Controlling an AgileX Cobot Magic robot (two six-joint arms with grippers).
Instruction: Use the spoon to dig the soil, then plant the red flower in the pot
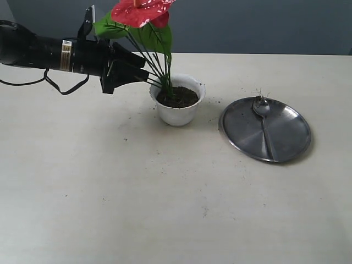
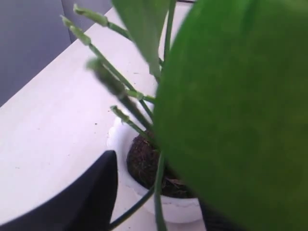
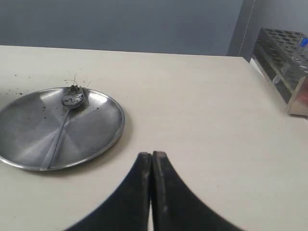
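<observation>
Red flower point(image 1: 142, 12) stands rooted in the soil point(image 1: 177, 98) of the pot point(image 1: 177, 114), just ahead of the left tool point(image 1: 142, 71), whose jaws are spread about its stems point(image 1: 158, 65). Back that tool straight off, clear of the leaves point(image 1: 158, 36), so nothing tips. The right tool point(image 3: 152, 161) is pressed together.

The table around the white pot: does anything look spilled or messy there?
Yes, slightly. Dark crumbs from the soil lie scattered on the table around the pot, and a tuft of earthy fibres clings to the spoon head on the steel plate. The red flower also leans rather than standing straight.
</observation>
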